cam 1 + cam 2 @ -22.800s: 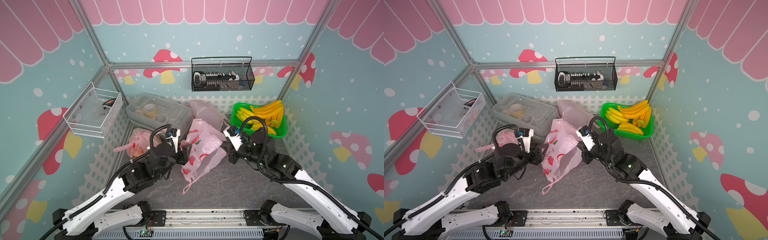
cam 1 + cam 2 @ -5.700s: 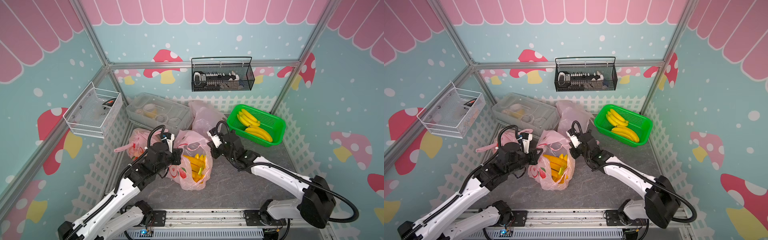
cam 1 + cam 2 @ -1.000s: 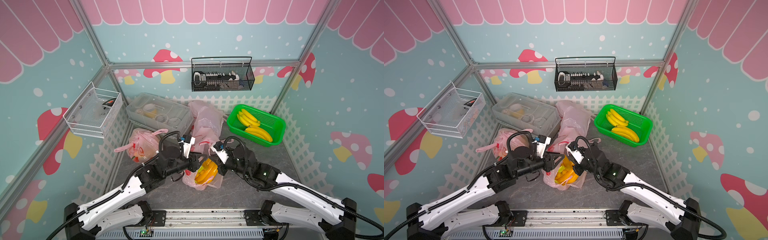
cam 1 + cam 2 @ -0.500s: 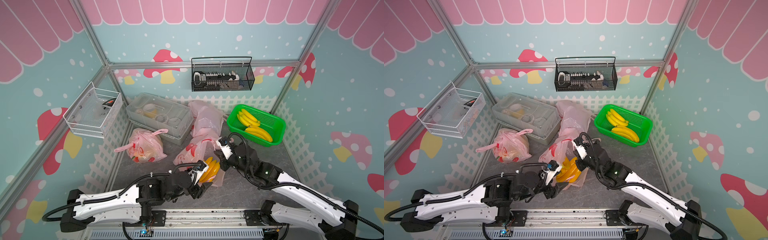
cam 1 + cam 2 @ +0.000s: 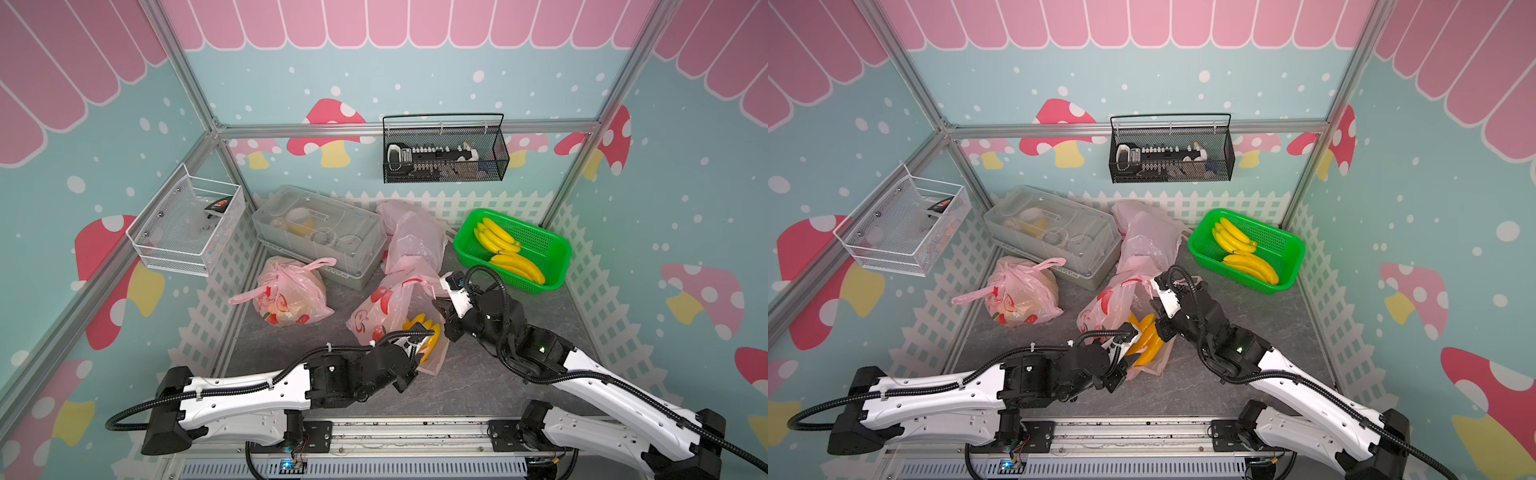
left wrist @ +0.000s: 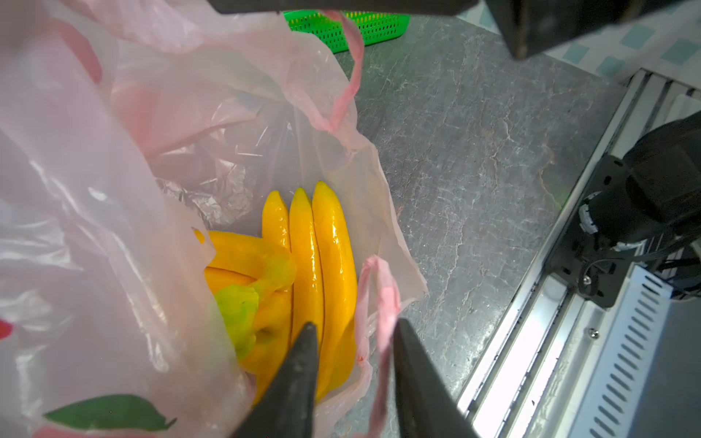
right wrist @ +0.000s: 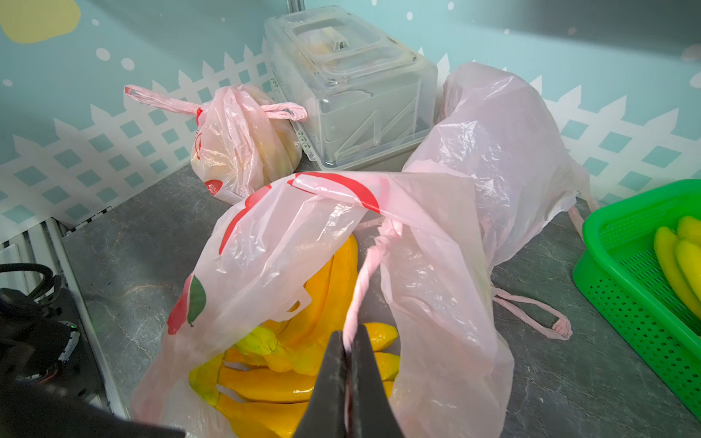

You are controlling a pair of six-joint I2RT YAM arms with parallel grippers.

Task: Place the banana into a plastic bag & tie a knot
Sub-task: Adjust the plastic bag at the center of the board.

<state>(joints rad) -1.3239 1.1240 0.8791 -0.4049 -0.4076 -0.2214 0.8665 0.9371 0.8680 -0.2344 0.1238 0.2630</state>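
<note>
In both top views we see the glossy yellow banana bunch point(image 5: 431, 340) point(image 5: 1148, 337) inside the translucent pink plastic bag point(image 5: 382, 303) point(image 5: 1108, 303). In the left wrist view, our left gripper point(image 6: 354, 325) stands slightly parted around a loose pink bag handle point(image 6: 379, 295). In the right wrist view, our right gripper point(image 7: 351, 334) pinches the twisted pink bag handle point(image 7: 366, 277).

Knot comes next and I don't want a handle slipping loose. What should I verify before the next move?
1. Bananas inside the open bag: ok.
2. Right gripper shut on twisted handle: ok.
3. Left gripper clamped on second handle: not ok, jaws apart with the strand between them.
4. Its mouth gathered: not ok, it gapes.
5. Tied bag lying apart from the open bag: ok.
</note>
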